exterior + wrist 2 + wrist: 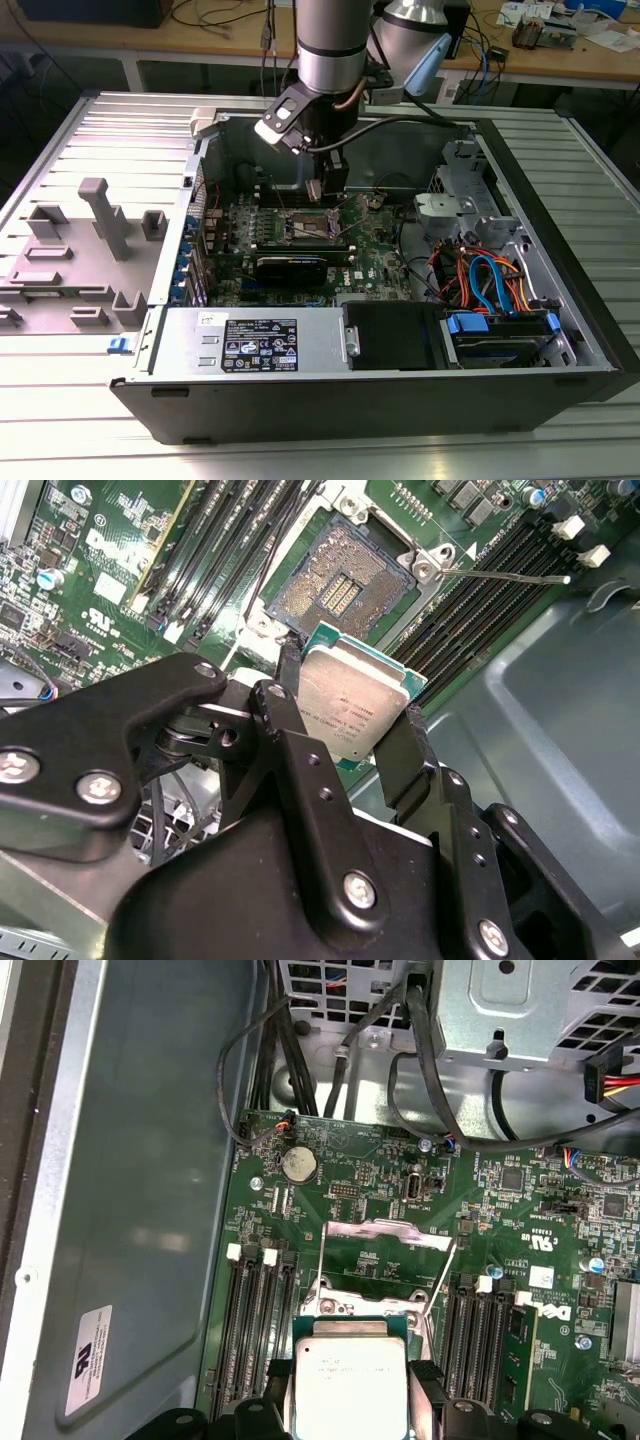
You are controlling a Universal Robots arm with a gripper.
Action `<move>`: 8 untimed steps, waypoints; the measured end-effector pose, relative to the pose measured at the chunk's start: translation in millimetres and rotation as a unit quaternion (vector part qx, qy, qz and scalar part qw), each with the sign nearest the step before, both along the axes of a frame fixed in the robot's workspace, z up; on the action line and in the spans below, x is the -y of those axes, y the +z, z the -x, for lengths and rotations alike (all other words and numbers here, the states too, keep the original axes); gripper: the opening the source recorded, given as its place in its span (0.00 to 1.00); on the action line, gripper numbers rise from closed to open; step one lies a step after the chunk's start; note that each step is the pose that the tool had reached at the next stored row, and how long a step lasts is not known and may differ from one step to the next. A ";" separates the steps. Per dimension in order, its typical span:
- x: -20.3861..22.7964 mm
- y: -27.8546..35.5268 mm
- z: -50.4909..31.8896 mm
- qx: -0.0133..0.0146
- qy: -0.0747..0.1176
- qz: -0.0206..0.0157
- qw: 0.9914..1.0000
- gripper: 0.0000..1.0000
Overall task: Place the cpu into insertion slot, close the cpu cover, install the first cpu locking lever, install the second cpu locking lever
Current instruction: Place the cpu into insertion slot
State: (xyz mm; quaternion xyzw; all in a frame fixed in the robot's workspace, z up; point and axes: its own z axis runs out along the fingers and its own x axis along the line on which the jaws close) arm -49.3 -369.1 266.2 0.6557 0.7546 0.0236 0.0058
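My gripper (352, 702) is shut on the cpu (345, 695), its two black fingers (408, 742) pressing on opposite edges of the silver-topped chip. The chip hangs tilted just above the board, beside the insertion slot (335, 583), which lies bare with its contact field showing. In the first wrist view the cpu (348, 1385) sits between the fingers, and beyond it the cpu cover (388, 1232) stands flipped open. Two thin locking levers (438, 1278) stick up, unlatched. In the exterior view the gripper (322, 190) hovers over the socket (305, 226) inside the case.
Long black memory slots (255, 1310) flank the socket on both sides. A black card (290, 268) sits in front of it. Cables (480, 275) and a drive cage (455, 200) fill the case at the exterior view's right. A grey fixture (100, 215) stands outside the case at its left.
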 end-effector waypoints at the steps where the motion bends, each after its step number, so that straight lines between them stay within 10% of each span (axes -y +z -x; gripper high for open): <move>1: 0.0 -0.3 0.6 0.000 0.000 0.000 1.000 0.54; 8: 0.0 -5.4 4.0 0.000 -0.014 0.000 1.000 0.54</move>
